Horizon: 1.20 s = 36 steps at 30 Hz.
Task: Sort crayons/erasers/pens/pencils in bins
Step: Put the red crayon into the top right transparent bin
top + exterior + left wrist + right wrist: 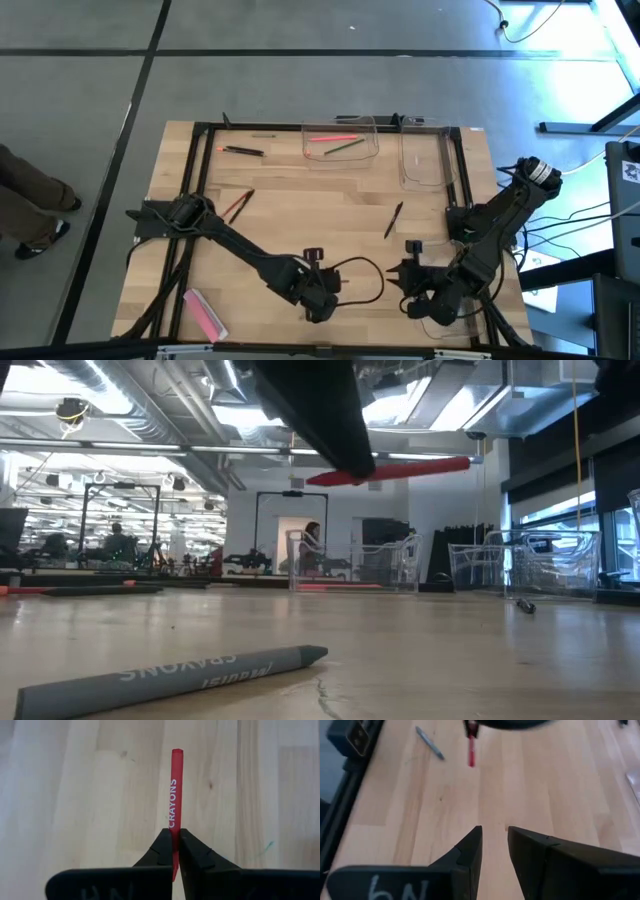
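**A:** What sits at the left of the overhead picture?

**B:** Lower left, a flat pink eraser [204, 313] lies on the wooden table [300, 215], its long axis slanting toward the lower right. Above it, upper left, a dark pen [244, 151] lies nearly level.

**A:** And the left arm?

**B:** Its left gripper [175, 851] hangs at bottom centre overhead, fingers pinched tight on a red crayon [174, 795] marked "CRAYONS". In the wrist picture the stick runs straight out from the fingertips, held near its pointed tip. In the table-level picture it rides above the wood, almost level.

**A:** How will it handle?

**B:** Light and stiff, I judge, but waxy — it could snap or slip if squeezed hard. A hold nearer its middle would be steadier.

**A:** Further right?

**B:** A clear bin [340, 140] at top centre holds thin sticks; another bin [428, 158] stands beside it. The right gripper [494, 845] waits lower right, fingers slightly parted, holding nothing. A grey crayon [170, 675] lies close to the table-level camera.
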Tool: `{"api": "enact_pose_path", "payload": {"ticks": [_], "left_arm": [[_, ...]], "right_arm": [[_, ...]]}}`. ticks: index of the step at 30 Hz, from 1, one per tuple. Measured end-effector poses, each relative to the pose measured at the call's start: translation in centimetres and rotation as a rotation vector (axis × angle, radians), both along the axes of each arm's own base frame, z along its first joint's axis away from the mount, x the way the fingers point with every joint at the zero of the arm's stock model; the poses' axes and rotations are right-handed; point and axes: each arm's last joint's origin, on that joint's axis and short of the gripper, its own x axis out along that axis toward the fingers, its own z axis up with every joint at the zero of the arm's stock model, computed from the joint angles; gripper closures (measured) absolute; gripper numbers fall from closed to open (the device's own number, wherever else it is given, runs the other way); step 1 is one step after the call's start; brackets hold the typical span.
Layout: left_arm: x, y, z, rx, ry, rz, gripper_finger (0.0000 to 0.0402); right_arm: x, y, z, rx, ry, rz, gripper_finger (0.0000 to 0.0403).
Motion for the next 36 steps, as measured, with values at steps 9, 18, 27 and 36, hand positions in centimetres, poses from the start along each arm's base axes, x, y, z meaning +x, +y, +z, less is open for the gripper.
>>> {"api": "enact_pose_path", "payload": {"ticks": [9,18,27,36], "left_arm": [[0.5,0.7,0.3,0.022,-0.014,0.004,0.0401],[0.6,1.0,0.3,0.040,-0.025,0.018,0.0401],[0.6,1.0,0.4,0.050,-0.031,0.023,0.0401],[0.6,1.0,0.4,0.053,-0.032,0.025,0.0401]], "right_arm": [[2.5,-1.2,-0.4,0.006,0.030,0.044,0.0269],[5.7,-1.8,-1.6,-0.029,0.011,0.107,0.0218],[8.4,-2.6,-3.1,-0.028,0.009,0.144,0.0226],[9.3,-2.8,-4.6,-0.045,0.052,0.156,0.0229]]}}
